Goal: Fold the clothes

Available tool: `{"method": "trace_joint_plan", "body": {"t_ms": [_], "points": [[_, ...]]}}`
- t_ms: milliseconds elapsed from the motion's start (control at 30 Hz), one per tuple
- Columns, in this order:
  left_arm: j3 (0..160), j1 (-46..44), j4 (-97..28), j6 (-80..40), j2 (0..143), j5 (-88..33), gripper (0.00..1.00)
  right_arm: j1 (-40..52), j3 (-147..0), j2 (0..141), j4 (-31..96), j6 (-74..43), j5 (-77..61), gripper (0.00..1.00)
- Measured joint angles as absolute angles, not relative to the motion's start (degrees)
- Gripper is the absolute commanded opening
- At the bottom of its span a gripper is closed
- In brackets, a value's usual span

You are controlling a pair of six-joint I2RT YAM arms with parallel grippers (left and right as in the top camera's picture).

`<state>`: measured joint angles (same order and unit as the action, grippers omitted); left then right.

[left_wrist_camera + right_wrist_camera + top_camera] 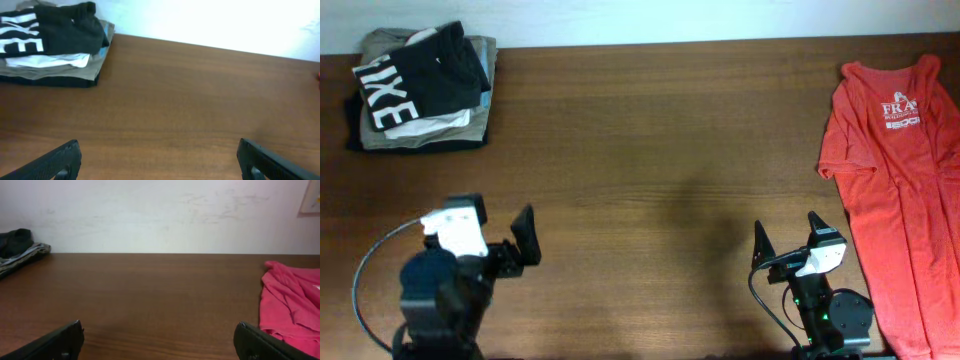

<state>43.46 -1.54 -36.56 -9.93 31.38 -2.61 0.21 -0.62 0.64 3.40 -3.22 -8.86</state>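
Left jaws: wide open, nothing between them, only bare tabletop (165, 105) ahead. Right jaws: same, fully spread and empty. Both arms are raised at the near edge, left arm (445, 285) and right arm (825, 305) well apart.

Black top (415, 75) is at the far-left corner, on top of a stack of folded garments (425, 132) (white and khaki layers under it). White block letters face up. It looks bundled more than squared off, with a loose lump hanging toward the stack's right side. It's well away from both jaws, the left arm being the nearer.

Red shirt (900, 180) lies spread along the right edge, just beside the right arm and not touching it.

Risks from here, my read:
- Thin fabric on a soft stack: a pinch that goes too deep takes the white layer too, and the whole stack lifts or shears.
- The stack sits close to the back and left edges, so a sideways nudge on approach could push it off.
- The loose lump could slide off if the top gets bumped.
- The right arm needs a long cross-table reach to help, so the two arms could clash over the stack.
- A right arm swinging out could snag the red shirt and drag it.
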Motion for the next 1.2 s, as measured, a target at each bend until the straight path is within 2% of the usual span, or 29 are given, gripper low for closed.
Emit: {"method": "trace_joint_plan", "body": {"t_ms": [33, 200, 300, 367, 433, 533, 733, 1200], "points": [[42.8, -1.5, -35.7, -9.9, 30.7, -2.3, 0.99, 0.2, -0.6, 0.6, 3.4, -3.2, -8.9, 0.99], [23.2, -1.5, -14.8, -9.9, 14.7, 0.6, 0.99, 0.2, -0.6, 0.7, 3.4, -3.2, -8.9, 0.99], [8.8, -1.5, 2.2, -9.9, 5.4, 1.1, 0.99, 0.2, -0.6, 0.6, 3.4, -3.2, -8.9, 0.99], [2.4, -1.5, 6.8, -9.9, 2.1, 1.1, 0.99, 0.2, -0.6, 0.6, 3.4, -3.2, -8.9, 0.99], [0.8, -1.5, 5.8, -9.9, 0.9, 1.4, 0.99, 0.2, -0.6, 0.6, 3.4, -3.2, -8.9, 0.99], [0.8, -1.5, -4.5, -9.7, 0.6, 1.5, 0.99, 0.2, -0.6, 0.6, 3.4, -3.2, -8.9, 0.99], [0.7, -1.5, -4.3, -4.1, 0.6, -3.0, 0.99, 0.2, -0.6, 0.6, 3.4, -3.2, -8.9, 0.99], [0.8, -1.5, -4.2, -3.9, 0.6, -3.2, 0.99, 0.2, -0.6, 0.6, 3.4, -3.2, -8.9, 0.99]]}}
